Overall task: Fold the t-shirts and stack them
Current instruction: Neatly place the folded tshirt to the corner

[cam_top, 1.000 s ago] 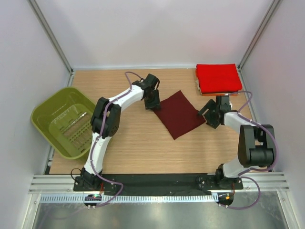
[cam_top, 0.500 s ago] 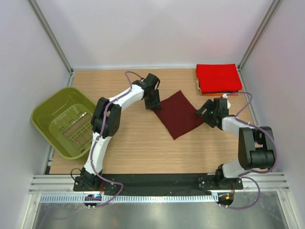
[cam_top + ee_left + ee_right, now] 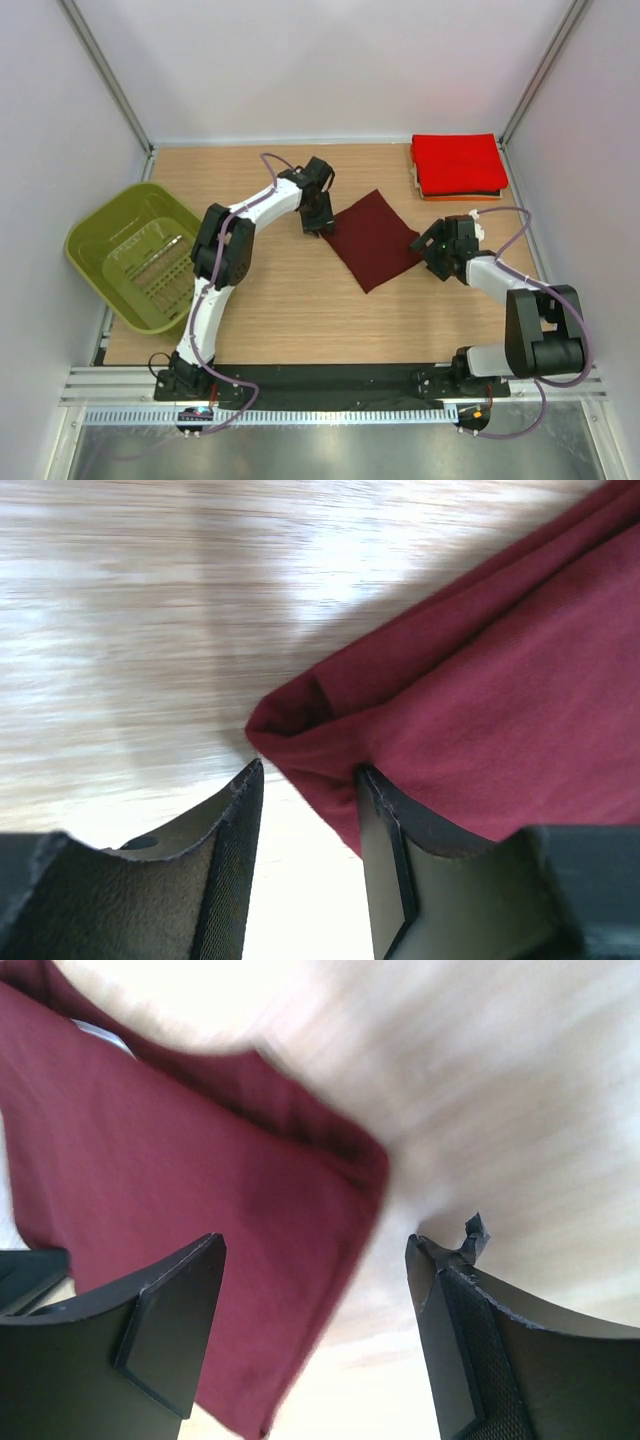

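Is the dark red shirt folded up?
Folded: the maroon shirt lies as a flat square, doubled layers showing at its corner.

A folded maroon t-shirt lies flat as a tilted square in the middle of the wooden table, just right of centre in the frame. The left gripper sits at the shirt's left corner and the right gripper at its right corner, each too small here to show how its jaws stand. In the upper right a folded red t-shirt tops a stack with thin orange and dark edges showing beneath, and an olive-green basket sits at the left edge.
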